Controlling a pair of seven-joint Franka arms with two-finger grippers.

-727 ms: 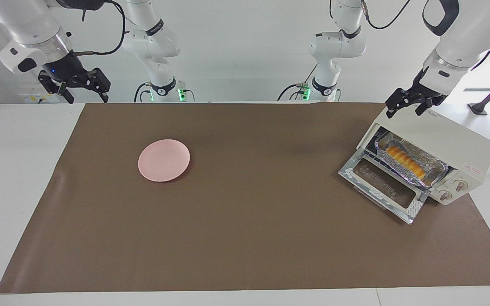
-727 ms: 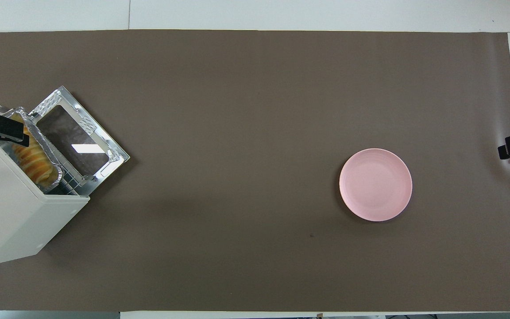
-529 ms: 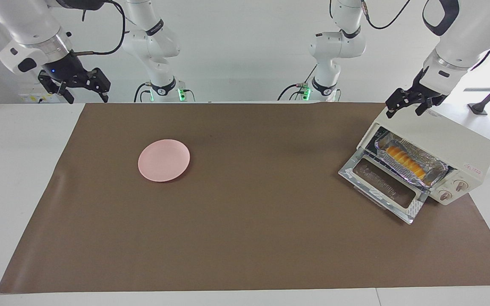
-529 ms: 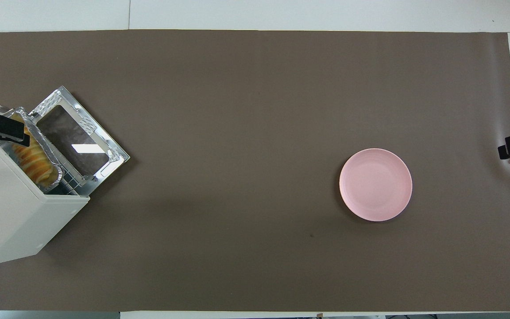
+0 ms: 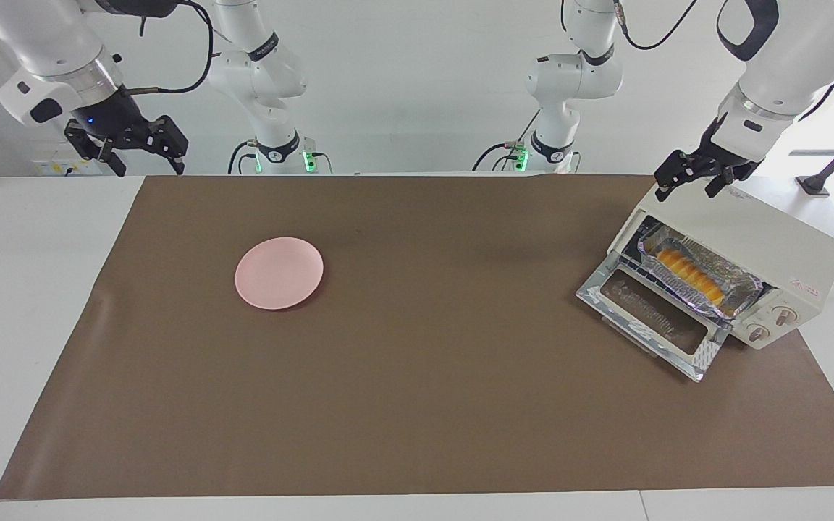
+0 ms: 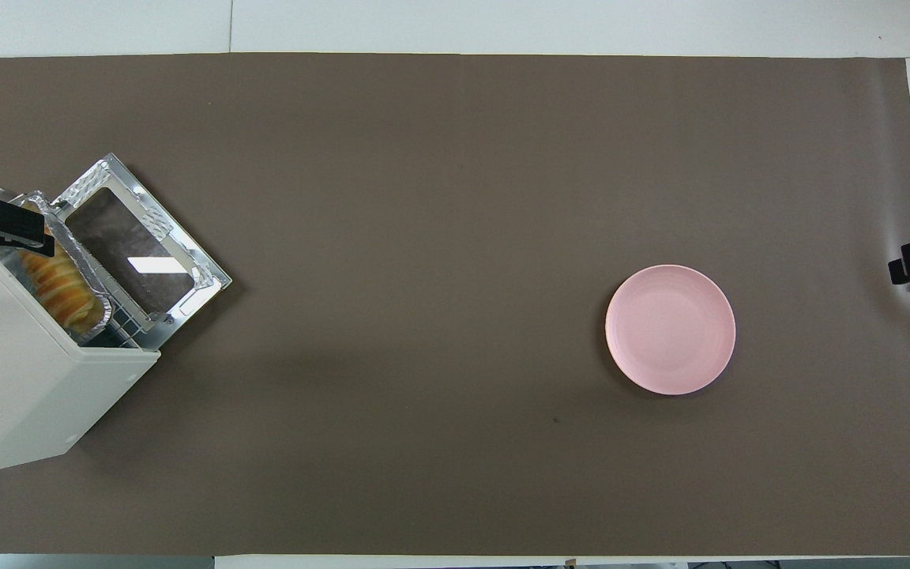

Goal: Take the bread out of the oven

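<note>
- White counter (image 5: 40,304) under a brown mat (image 5: 424,376); pale wall.
- Red logo (image 5: 806,287), unreadable, on oven (image 5: 764,246).
- Bread (image 5: 690,274) inside oven, door down.
- Left claw (image 5: 688,181) over oven, spread; right claw (image 5: 143,153), spread, waiting.

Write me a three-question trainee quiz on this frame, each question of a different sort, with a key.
1. True or false: the oven door is shut.
2. Multiple choice: the bread lies A) on the pink plate, B) in the foil tray inside the oven, C) on the brown mat.
3. Which arm's tool is over the oven's top?

Key
1. False: the door is dropped open onto the mat.
2. B.
3. The left tool; the right tool waits past the mat's edge at the right arm's end.
</note>
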